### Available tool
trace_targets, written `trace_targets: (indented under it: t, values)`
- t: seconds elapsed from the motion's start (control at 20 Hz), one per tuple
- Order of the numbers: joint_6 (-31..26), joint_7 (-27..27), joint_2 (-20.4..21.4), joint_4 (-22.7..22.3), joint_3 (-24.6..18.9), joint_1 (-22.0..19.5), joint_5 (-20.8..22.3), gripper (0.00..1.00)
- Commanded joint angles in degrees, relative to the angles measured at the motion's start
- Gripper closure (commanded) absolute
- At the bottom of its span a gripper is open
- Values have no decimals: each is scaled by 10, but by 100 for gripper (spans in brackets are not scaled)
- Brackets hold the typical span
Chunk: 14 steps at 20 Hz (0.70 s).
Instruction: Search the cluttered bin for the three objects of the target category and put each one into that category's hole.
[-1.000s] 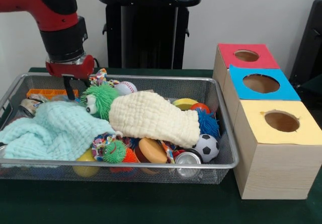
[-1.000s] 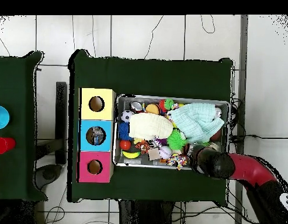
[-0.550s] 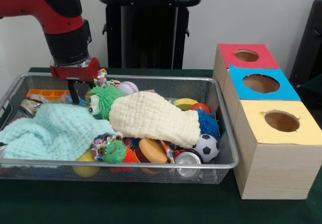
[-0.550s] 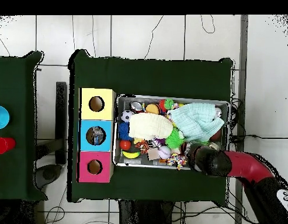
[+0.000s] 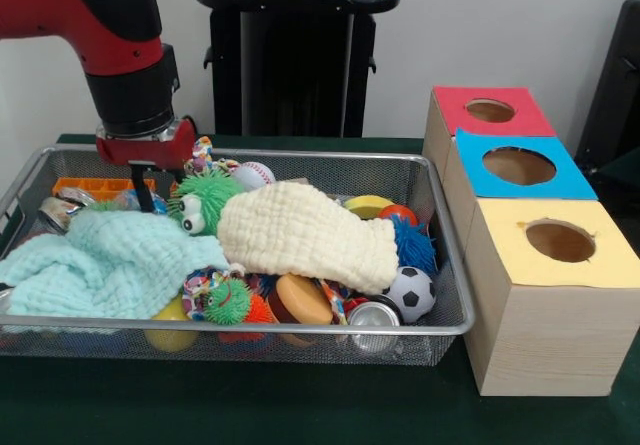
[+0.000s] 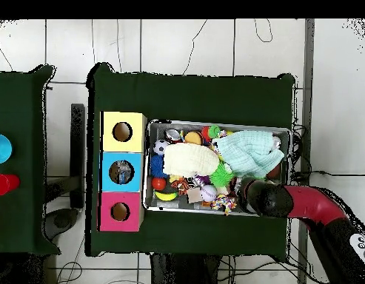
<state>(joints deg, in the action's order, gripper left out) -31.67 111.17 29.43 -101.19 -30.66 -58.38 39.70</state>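
Your gripper hangs low at the back corner of the wire bin, the corner farthest from the three boxes. One dark finger shows clearly below the red wrist, and the gripper is wide open and has hold of nothing.

Right beside the gripper is the green fuzzy toy with big eyes. It leans on the cream cloth. The mint cloth lies just under and in front of the gripper and covers a lot of that end of the bin.

You do not know yet which kind of thing to hunt for. The bin holds balls: a soccer ball at the box end, and a baseball behind the green fuzzy toy. It also holds a small green spiky toy by the front rim and a can.

To do this step well, go slow. If you want the green fuzzy toy, come straight down on its round middle, not on the hairs. Keep the gripper off the mint cloth, or you may lift it too. Stay clear of the wire wall. If your things are hidden, pull the cloths aside first.

The boxes sit just beside the bin on the counter, with red, blue and yellow tops.
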Motion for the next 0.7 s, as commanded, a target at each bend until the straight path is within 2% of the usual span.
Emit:
trace_targets:
  t: [0.05,0.4,0.7]
  values:
    - [-55,-136,2,84,-64,18,-2,0]
    - [-53,-134,4,90,-88,12,-8,0]
    - [-14,-146,-10,98,-121,-3,6,0]
